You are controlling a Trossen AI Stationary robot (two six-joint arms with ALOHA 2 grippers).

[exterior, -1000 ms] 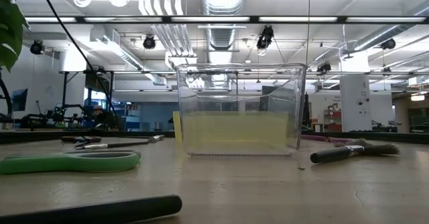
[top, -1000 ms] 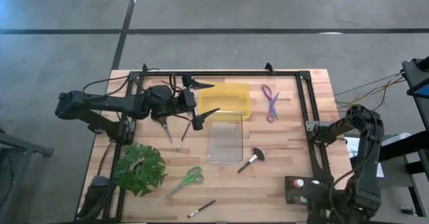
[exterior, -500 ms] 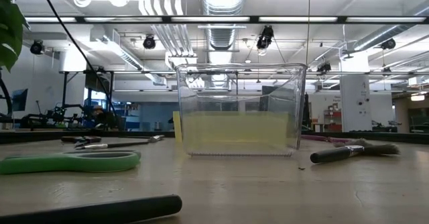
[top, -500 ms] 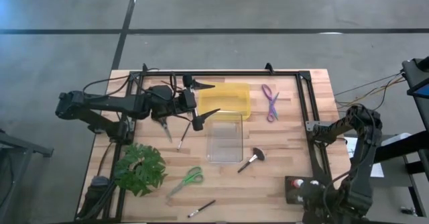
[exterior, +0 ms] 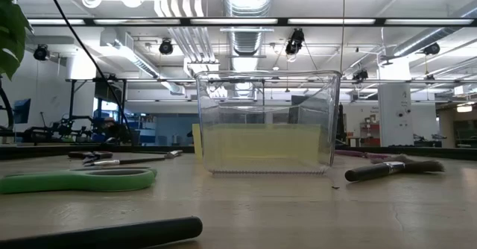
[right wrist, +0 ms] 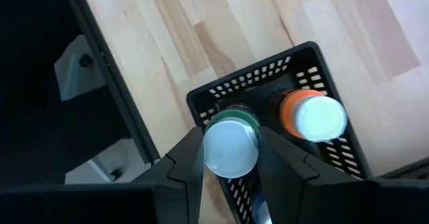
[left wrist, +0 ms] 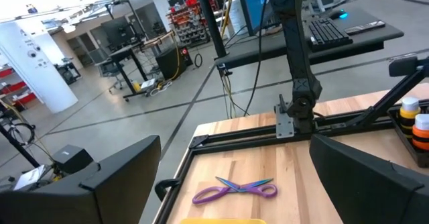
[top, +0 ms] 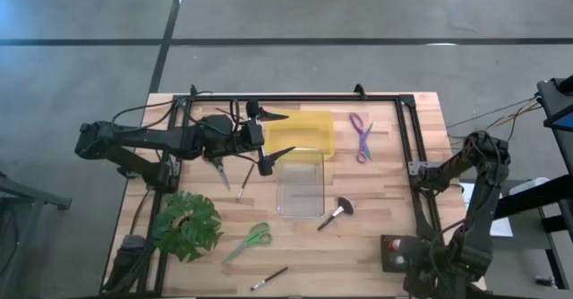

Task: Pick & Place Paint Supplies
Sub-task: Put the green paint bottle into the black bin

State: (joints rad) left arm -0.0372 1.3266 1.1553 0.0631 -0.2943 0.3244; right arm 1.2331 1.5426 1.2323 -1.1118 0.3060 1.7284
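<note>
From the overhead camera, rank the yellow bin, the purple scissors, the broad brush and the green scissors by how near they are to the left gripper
1. yellow bin, right beside the left gripper.
2. purple scissors and broad brush, too close to call.
3. green scissors, near the table's front.

A wooden table (top: 376,236) holding a clear bin (top: 300,184) at centre, yellow bin (top: 301,131) at twelve o'clock, purple scissors (top: 361,135) at one, green scissors (top: 249,240) and leafy plant (top: 186,225) toward seven.
</note>
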